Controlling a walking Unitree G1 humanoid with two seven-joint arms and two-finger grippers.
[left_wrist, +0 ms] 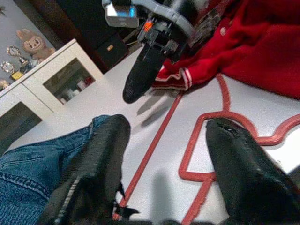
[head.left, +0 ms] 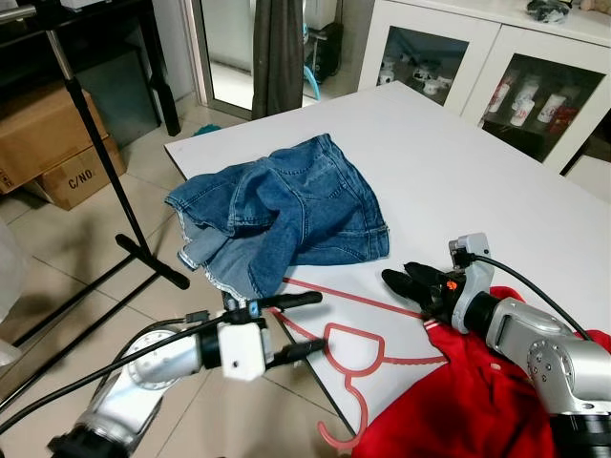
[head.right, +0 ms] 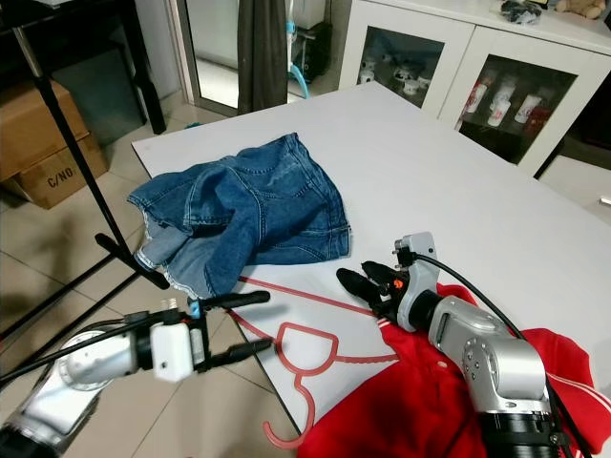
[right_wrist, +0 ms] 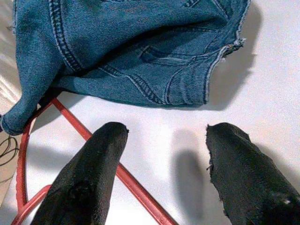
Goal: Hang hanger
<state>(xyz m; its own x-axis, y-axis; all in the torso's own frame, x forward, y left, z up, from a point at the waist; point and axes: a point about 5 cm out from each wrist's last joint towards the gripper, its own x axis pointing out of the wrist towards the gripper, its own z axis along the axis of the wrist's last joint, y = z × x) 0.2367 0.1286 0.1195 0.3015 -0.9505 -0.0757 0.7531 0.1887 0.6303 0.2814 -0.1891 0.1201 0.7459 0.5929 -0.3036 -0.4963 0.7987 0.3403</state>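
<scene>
Red hanger point(head.left: 353, 358) flat on table point(head.left: 458, 172), lower centre; left gripper point(head.left: 304, 324) open astride it for pickup; right gripper point(head.left: 406, 280) open, empty.

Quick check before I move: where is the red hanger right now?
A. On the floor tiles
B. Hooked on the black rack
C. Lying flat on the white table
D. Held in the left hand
C: the red hanger lies flat on the white table, between the denim garment and the red shirt, with both hands open and off it.
</scene>
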